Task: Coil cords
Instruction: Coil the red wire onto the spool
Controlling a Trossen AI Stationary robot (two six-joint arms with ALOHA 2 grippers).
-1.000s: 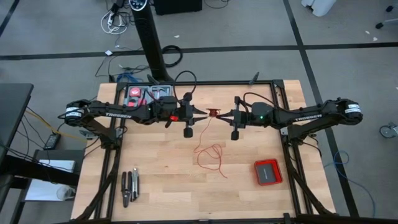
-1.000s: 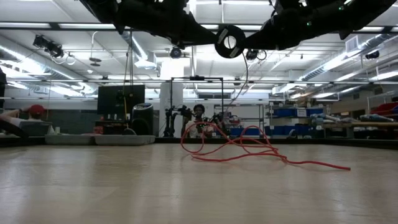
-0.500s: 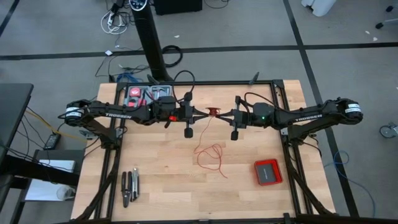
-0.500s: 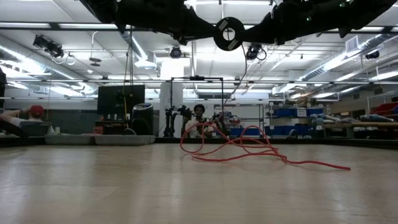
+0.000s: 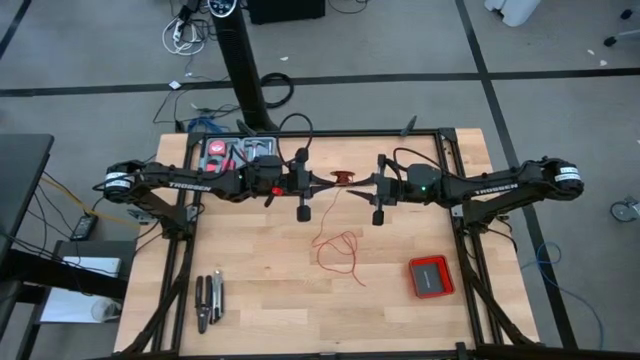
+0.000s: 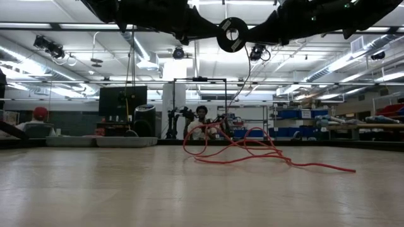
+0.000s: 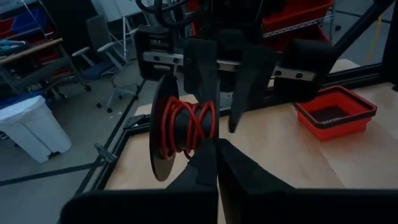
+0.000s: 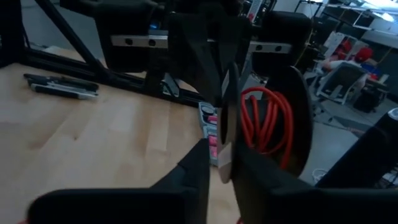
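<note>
A small black spool (image 5: 343, 179) wound with the red cord (image 7: 189, 124) hangs above the table's middle, between my two grippers. My left gripper (image 5: 328, 180) comes from the table's left and is shut on it. My right gripper (image 5: 358, 181) faces it from the right. It is open, with one finger on either side of the near flange (image 8: 226, 118). From the spool the cord drops to loose loops (image 5: 338, 250) that lie on the wooden table (image 5: 250, 260). In the low view the spool (image 6: 232, 34) shows its round face high above those loops (image 6: 240, 148). My left gripper pinches the rim of the spool's near flange (image 7: 215, 138) between its two fingers. They come in level from the table's left. The spool is lifted clear, its flanges upright and its axis running near to far. The cord hangs slack below it.
A red square box (image 5: 431, 276) sits at the near right of the table. Pliers (image 5: 208, 302) lie at the near left and a tool tray (image 5: 240, 152) stands at the far left. In the low view, people sit in the room behind the table.
My left gripper has shut on the spool's flange and my right gripper's fingers have parted from it. Both arms have stayed in place. The spool has risen slightly in the low view, and the loops on the table have not moved.
</note>
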